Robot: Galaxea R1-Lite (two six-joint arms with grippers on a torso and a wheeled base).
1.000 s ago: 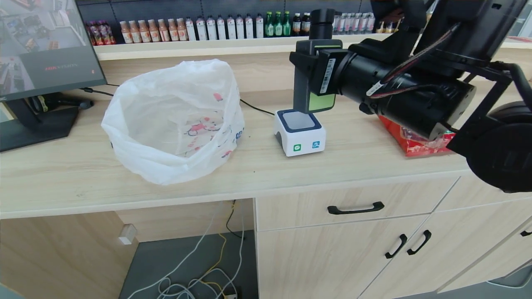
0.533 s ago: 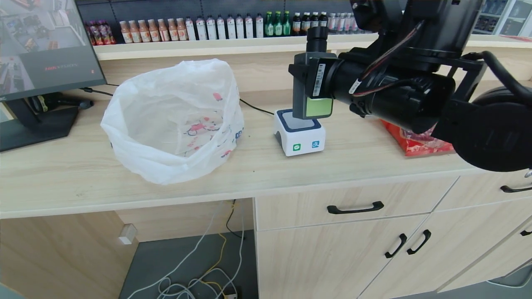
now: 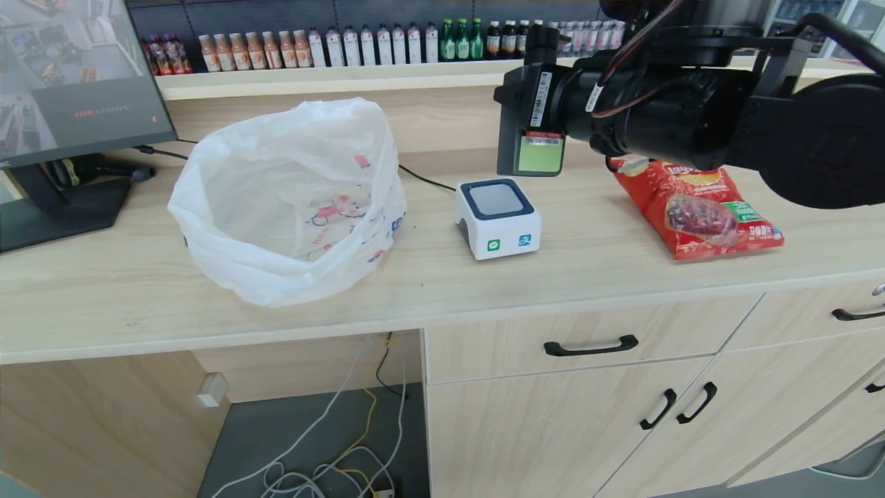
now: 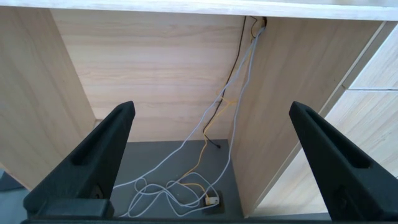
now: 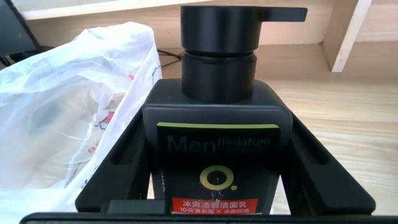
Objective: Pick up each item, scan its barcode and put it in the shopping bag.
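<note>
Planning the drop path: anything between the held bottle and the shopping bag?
Nothing visible. The right claw holds the bottle above the counter; the scanner sits lower, beneath that path, and the shopping bag has its mouth open.

Bag mouth: the shopping bag (image 3: pixel 290 200) gapes upward at 9 o'clock of the scanner (image 3: pixel 498 218), open from above.
Gap: a bare strip of surface (image 3: pixel 429 277) lies between the two, crossed at the back by a thin cable (image 3: pixel 422 178).
Over the scanner: the right tool (image 3: pixel 525 104), closed round a bottle (image 3: pixel 539 153), hangs at 1 o'clock, apart from the scanner.
3 o'clock: a chip packet (image 3: pixel 698 207) lies flat, with bare surface before it.
12 o'clock: a raised ledge (image 3: pixel 332 79) bounds the back.
Far 9 o'clock: a monitor (image 3: pixel 76 83) stands beyond the bag.
</note>
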